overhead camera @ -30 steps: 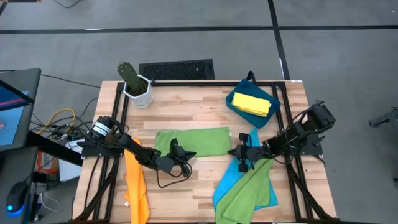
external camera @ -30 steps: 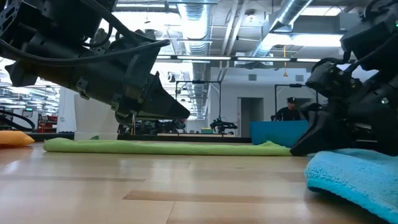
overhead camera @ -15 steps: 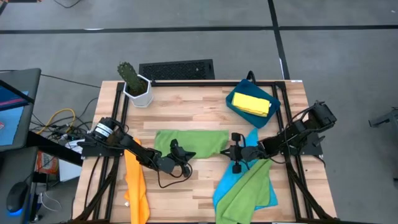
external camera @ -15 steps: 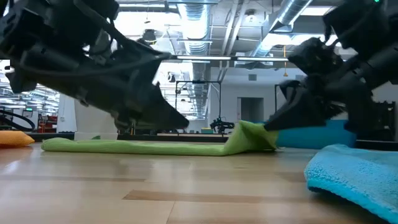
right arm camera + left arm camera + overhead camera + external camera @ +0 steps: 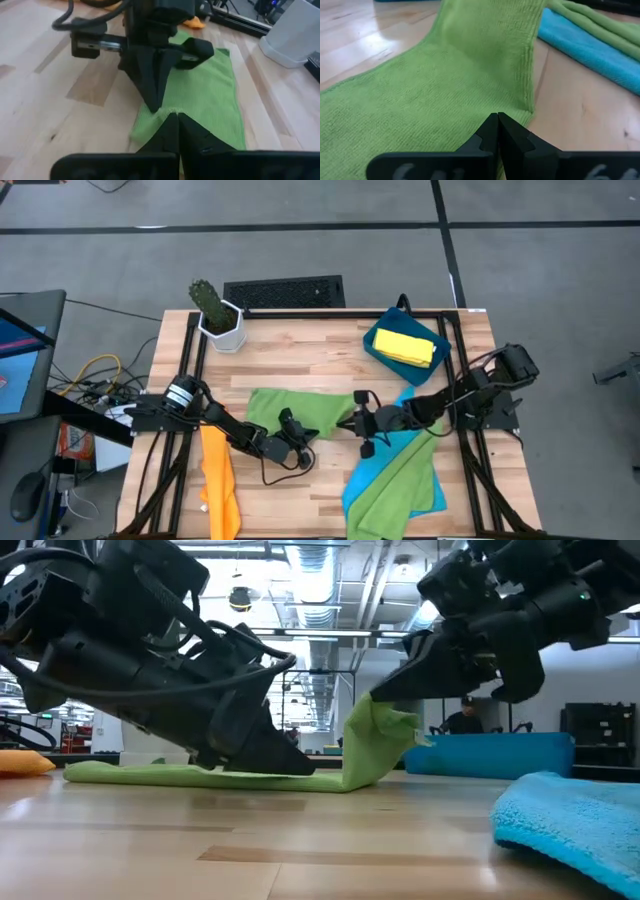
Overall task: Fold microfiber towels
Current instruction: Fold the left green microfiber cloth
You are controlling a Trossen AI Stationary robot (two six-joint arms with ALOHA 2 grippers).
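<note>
Fuzzy blue towel nearest, edge of the plank table. Mid-table, thin ribbed green towel: left gripper closed, pinning it flat; right gripper clamped on its lifted corner.

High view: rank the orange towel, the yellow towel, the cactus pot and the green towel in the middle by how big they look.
1. Green towel in the middle, though one end is lifted.
2. Orange towel, partly over the table edge.
3. Yellow towel, folded in the tray.
4. Cactus pot, close to the yellow towel, so those two are unsure.
</note>
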